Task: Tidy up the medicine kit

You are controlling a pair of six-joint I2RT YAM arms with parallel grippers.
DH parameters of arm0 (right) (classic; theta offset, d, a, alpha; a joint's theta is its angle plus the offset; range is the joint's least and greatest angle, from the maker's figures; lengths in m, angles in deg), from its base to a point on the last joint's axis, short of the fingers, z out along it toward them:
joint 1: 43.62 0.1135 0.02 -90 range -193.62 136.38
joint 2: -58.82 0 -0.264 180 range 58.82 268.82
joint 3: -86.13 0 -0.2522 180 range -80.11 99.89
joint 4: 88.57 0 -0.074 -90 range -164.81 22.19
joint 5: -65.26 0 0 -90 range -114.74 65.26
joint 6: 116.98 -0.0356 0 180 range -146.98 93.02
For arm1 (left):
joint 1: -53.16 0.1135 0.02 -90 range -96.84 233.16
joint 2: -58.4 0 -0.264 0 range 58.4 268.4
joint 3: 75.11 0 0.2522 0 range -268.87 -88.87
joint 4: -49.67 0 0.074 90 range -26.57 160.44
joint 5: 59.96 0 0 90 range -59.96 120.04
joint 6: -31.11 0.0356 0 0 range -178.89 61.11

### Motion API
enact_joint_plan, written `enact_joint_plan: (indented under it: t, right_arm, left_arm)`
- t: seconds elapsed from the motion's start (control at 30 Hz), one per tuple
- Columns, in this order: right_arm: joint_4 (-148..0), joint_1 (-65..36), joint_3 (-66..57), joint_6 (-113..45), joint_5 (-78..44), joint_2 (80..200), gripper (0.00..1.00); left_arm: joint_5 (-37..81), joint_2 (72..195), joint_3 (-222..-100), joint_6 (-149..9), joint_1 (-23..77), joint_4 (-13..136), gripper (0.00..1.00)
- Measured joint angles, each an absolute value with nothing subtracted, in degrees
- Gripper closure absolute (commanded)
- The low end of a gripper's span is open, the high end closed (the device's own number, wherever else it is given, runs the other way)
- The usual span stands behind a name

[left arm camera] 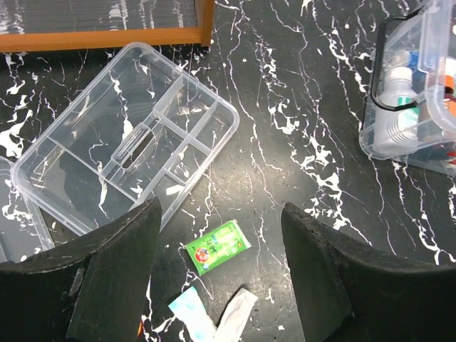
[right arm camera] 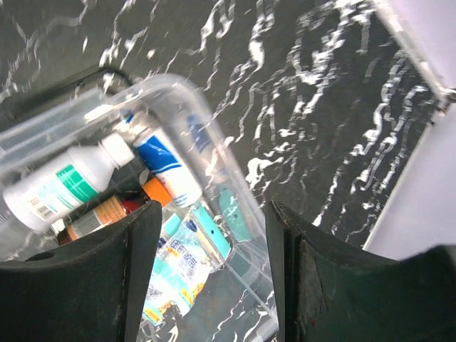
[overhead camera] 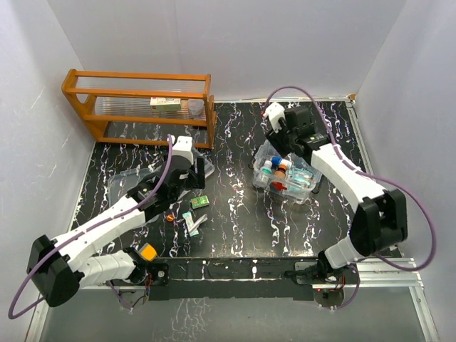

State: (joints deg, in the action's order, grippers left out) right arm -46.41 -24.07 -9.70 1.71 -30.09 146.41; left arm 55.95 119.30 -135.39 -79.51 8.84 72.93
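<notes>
Now left hand and right hand gape empty; clear box holds bottles, packets.

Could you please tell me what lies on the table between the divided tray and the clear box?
Nothing: the left wrist view shows bare marbled table between the divided tray and the clear box.

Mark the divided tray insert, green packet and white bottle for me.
divided tray insert (left arm camera: pixel 203 117), left wrist view, bare right-hand compartment.
green packet (left arm camera: pixel 217 247), left wrist view, middle of its face.
white bottle (right arm camera: pixel 53 191), right wrist view, labelled body.
</notes>
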Motion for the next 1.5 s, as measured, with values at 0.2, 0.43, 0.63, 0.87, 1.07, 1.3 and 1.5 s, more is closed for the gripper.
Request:
enact_joint_plan:
  t: [0.2, 0.43, 0.63, 0.87, 1.07, 1.3, 1.5]
  right_arm:
    - [-46.1, -24.1, -6.9, -10.5, -33.3, 139.1, 0.41]
    - [-47.7, -24.1, -8.6, -27.6, -27.2, 132.2, 0.41]
    - [-48.4, -24.1, -13.3, -37.4, -18.7, 125.4, 0.42]
    - [-50.4, -24.1, -21.6, -43.2, -11.2, 119.8, 0.42]
    - [-50.3, -24.1, -23.7, -45.2, -7.7, 119.3, 0.43]
    - [-51.1, -24.1, -24.8, -46.6, -5.9, 117.4, 0.43]
    - [-51.3, -24.1, -25.5, -47.6, -5.0, 117.0, 0.43]
  left_arm:
    - [50.7, 126.8, -137.9, -80.6, 13.7, 73.6, 0.25]
    - [45.0, 135.2, -138.9, -82.5, 19.9, 74.1, 0.20]
    - [40.7, 141.6, -140.2, -82.7, 24.1, 72.9, 0.19]
    - [36.8, 150.6, -144.4, -80.0, 26.4, 71.8, 0.18]
    - [35.7, 156.5, -147.6, -78.3, 27.2, 72.3, 0.18]
    - [33.2, 158.6, -148.5, -77.6, 27.6, 74.9, 0.20]
    - [28.0, 158.6, -148.9, -77.0, 28.1, 76.2, 0.26]
